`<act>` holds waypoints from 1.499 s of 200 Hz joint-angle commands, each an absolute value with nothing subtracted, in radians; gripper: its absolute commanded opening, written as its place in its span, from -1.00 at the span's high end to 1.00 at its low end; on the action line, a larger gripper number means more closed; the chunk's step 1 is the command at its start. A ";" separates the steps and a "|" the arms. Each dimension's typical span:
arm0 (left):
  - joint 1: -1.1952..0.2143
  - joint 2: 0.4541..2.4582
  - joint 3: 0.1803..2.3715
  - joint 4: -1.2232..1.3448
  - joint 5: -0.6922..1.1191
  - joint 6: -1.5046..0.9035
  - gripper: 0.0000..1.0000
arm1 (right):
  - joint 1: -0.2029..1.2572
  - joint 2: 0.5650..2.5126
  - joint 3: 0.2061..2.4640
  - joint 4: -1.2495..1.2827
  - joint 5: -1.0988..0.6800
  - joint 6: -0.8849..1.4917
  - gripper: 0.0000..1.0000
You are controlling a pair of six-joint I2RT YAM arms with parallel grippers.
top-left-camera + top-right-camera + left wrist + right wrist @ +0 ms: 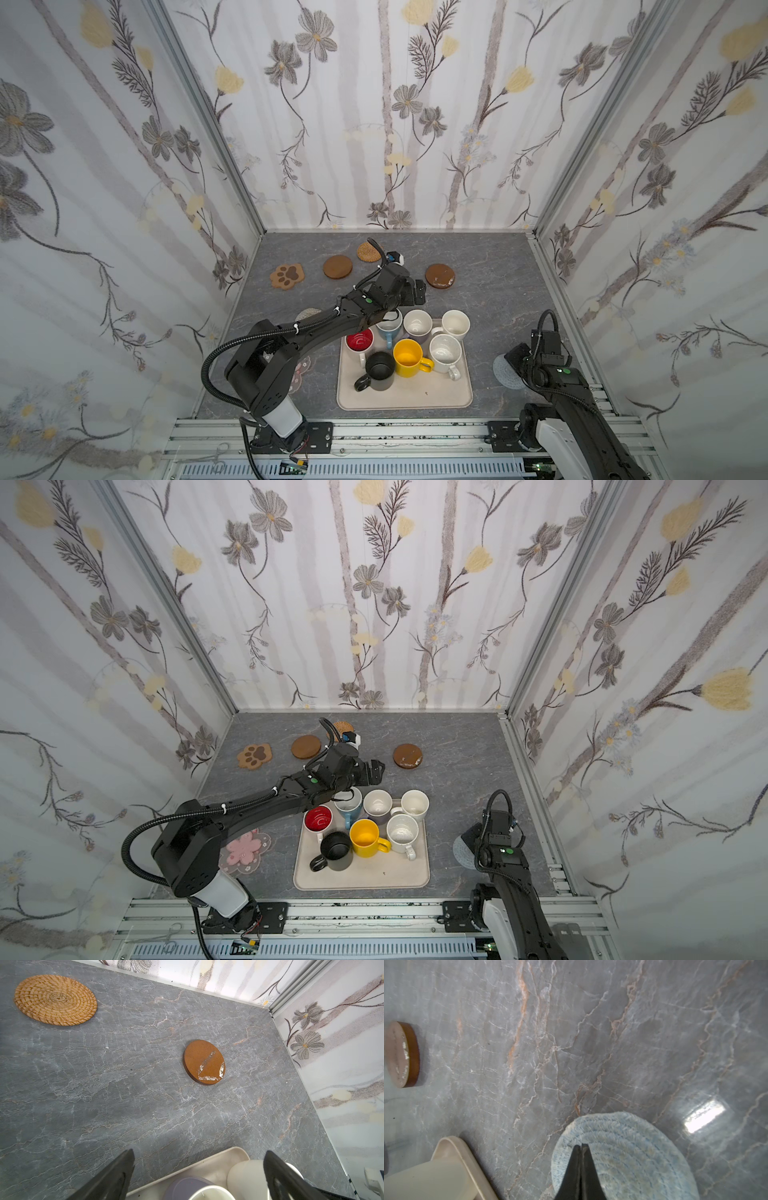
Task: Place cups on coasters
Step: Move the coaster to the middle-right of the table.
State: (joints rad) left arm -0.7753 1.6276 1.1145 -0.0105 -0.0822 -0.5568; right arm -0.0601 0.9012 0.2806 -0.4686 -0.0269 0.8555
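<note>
a robotics lab test cell dressed up to look homely, not a real room. floral wallpaper panels [374,104] are slotted into bare aluminium posts [198,95], making a three-sided booth around a small marble-look tabletop [498,282]. a black left arm [324,320] and right arm [569,390] are bolted to an extruded aluminium rail [415,434] along the open front, with a slotted cable duct [374,471] below. a tray [415,395] of mugs [445,352] supplies the household props.

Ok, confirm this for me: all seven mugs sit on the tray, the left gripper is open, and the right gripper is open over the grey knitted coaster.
One thing is wrong. The right gripper is shut, not open: the right wrist view shows its fingers pressed together over the grey knitted coaster. The rest stands: all seven mugs sit on the tray, and the left gripper is open.
</note>
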 commanded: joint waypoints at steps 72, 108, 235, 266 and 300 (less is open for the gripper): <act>-0.775 1.629 1.100 0.020 -0.105 -0.566 -1.00 | -0.062 1.078 0.277 -0.326 -0.167 0.834 1.00; -0.773 1.620 1.089 0.020 -0.118 -0.560 -1.00 | -0.061 1.167 0.308 -0.225 -0.210 0.827 1.00; -0.653 1.520 0.967 0.018 -0.089 -0.597 -1.00 | -0.060 1.637 0.644 -0.060 -0.255 0.792 1.00; -0.631 1.519 0.955 0.018 -0.075 -0.604 -1.00 | -0.058 1.760 0.744 -0.032 -0.296 0.796 1.00; -0.616 1.505 0.950 0.018 -0.057 -0.605 -1.00 | -0.060 1.774 0.862 -0.090 -0.277 0.755 1.00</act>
